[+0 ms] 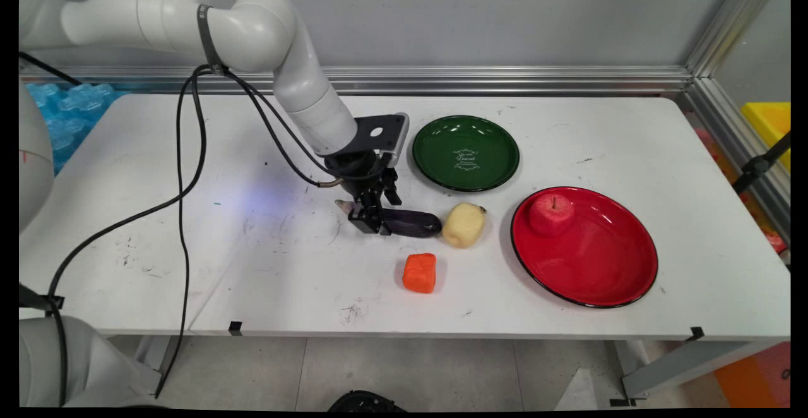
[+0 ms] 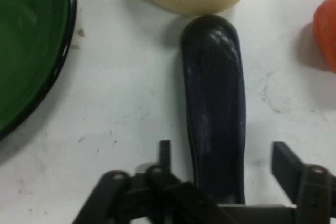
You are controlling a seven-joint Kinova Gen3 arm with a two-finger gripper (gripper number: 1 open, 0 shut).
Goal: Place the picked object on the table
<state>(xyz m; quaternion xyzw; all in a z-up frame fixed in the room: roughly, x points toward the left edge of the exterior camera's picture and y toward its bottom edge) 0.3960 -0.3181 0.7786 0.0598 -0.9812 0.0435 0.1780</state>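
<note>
Eggplant (image 2: 215, 108) lengthwise between gripper (image 2: 223, 163) fingers.

White tabletop (image 1: 568, 127) bearing, left to right: a dark purple eggplant (image 1: 413, 223) lying on its side, a pale yellow potato (image 1: 463, 225) at its tip, a red plate (image 1: 593, 266); behind, a green plate (image 1: 466, 153); in front, an orange block (image 1: 420, 273).

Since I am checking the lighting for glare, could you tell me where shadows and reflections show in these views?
Main view: a bluish-violet glow on the left of the tabletop, with soft, short shadows beside the orange block and the pale yellow vegetable, and a faint sheen on the red plate. Hand view: streaky highlights on the glossy eggplant, and a dim shadow under the green plate rim.
</note>
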